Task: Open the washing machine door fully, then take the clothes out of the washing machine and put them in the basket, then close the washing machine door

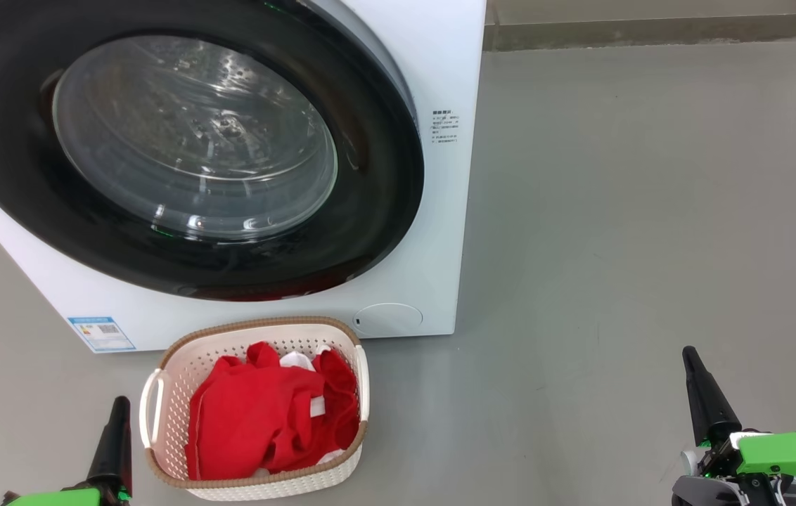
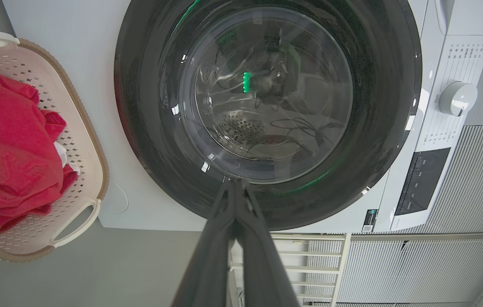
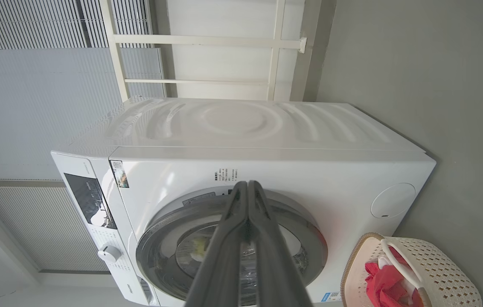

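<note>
While the washing machine [image 1: 444, 211] is standing on the grey floor [image 1: 651, 211] close to its far edge by the wall, the washing machine door [image 1: 194, 140] is sitting shut, flush against the white front. The perforated metal drum is showing through the door's glass.

The basket [image 1: 257, 325] is resting on the floor just in front of the machine's lower front edge. It is sitting below the door, between the blue label [image 1: 101, 333] and the round flap [image 1: 389, 318]. The clothes [image 1: 264, 414] are lying bunched inside it, red with bits of white trim peeking out, and are covering most of its bottom.

The left gripper [image 1: 119, 402] is hanging low at the near left of the floor, near the basket's white handle [image 1: 150, 407] but apart from it. In the left wrist view its two dark fingers [image 2: 216, 247] are meeting at the tips, holding nothing and pointing at the door's lower rim.

The right gripper [image 1: 688, 353] is hanging over bare floor at the near right, well apart from the basket and the machine. In the right wrist view its fingers [image 3: 267, 256] are likewise lying closed on each other, empty, with the tips lining up on the machine's front just above the door.

The control knob [image 2: 458, 98] and the dark display panel [image 2: 420, 179] are showing beside the door.
</note>
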Motion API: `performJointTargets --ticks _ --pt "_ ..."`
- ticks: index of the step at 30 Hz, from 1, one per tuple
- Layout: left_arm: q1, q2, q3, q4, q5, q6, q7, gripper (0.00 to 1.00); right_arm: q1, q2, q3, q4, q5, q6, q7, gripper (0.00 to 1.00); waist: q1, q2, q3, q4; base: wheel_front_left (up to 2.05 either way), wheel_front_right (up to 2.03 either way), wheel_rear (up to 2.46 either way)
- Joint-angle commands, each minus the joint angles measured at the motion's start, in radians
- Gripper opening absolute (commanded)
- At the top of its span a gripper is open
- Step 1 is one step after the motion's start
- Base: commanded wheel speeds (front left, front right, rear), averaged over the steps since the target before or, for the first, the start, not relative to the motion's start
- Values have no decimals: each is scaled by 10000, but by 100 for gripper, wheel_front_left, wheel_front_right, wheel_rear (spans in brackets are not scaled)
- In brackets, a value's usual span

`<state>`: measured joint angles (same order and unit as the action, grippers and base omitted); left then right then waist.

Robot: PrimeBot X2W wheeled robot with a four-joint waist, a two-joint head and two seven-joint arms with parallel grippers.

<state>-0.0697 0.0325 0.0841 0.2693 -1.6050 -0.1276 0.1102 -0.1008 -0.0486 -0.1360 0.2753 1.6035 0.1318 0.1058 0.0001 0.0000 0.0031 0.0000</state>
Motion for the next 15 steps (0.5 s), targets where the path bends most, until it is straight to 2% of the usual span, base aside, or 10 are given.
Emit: performJointTargets --ticks 1,15 --pt "-383 177 301 -244 -33 -31 34 0 -72 -16 217 -305 47 -11 79 0 0 0 0 0 0 0 0" --pt "-383 177 300 -244 -33 -31 33 0 -71 -16 219 -305 48 -11 78 0 0 0 0 0 0 0 0"
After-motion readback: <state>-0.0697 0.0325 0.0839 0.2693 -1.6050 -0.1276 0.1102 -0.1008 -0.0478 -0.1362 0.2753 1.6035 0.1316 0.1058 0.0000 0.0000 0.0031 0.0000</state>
